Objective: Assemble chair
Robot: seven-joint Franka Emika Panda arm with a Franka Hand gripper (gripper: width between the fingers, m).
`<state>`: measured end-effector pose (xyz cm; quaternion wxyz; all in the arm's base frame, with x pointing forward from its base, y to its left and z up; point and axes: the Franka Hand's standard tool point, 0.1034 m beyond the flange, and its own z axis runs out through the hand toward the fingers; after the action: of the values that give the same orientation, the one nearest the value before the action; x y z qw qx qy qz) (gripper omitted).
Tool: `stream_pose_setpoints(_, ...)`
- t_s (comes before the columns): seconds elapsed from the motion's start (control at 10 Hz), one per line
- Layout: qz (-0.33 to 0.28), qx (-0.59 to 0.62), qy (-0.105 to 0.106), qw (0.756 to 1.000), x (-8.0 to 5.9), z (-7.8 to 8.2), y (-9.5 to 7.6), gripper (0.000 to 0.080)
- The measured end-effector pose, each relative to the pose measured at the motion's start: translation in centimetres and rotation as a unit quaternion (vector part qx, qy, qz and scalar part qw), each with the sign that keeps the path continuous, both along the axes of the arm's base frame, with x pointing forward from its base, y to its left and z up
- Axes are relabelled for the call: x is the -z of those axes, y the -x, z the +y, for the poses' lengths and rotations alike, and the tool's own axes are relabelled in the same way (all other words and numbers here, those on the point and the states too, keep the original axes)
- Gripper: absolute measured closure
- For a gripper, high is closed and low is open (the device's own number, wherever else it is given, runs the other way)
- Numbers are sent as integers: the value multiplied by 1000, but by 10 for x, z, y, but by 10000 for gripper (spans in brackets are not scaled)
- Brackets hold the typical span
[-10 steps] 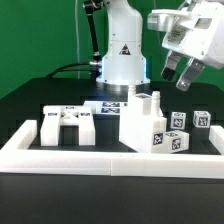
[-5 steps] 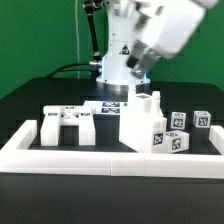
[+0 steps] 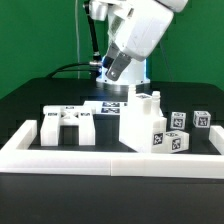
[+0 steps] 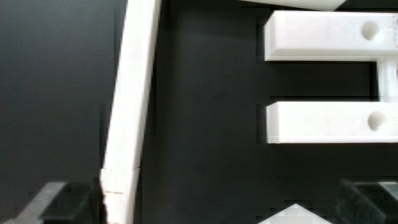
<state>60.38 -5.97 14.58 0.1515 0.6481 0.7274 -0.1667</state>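
Gripper (image 3: 119,70) wide open, empty, up high. Matte-white bracket-like plastic chair piece (image 3: 65,126) sits inside the white border wall (image 3: 110,158), about 7 o'clock of the fingers (image 4: 54,200) in exterior view; long axis 9-to-3.

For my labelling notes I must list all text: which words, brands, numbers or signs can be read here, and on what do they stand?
Words, brands, numbers: none can be read in either view.
Square black-and-white tags on the tall matte-white blocky chair piece and on the small white cubes: patterns only, too small to read.
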Motion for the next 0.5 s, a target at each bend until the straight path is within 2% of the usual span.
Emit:
stream_pose_setpoints(0.2,7,46,12,999,6,-33,13,150)
stream_pose_setpoints(0.4,23,66,20,997,18,-57,28,150)
stream_pose_setpoints(0.5,25,63,21,997,14,-64,25,150)
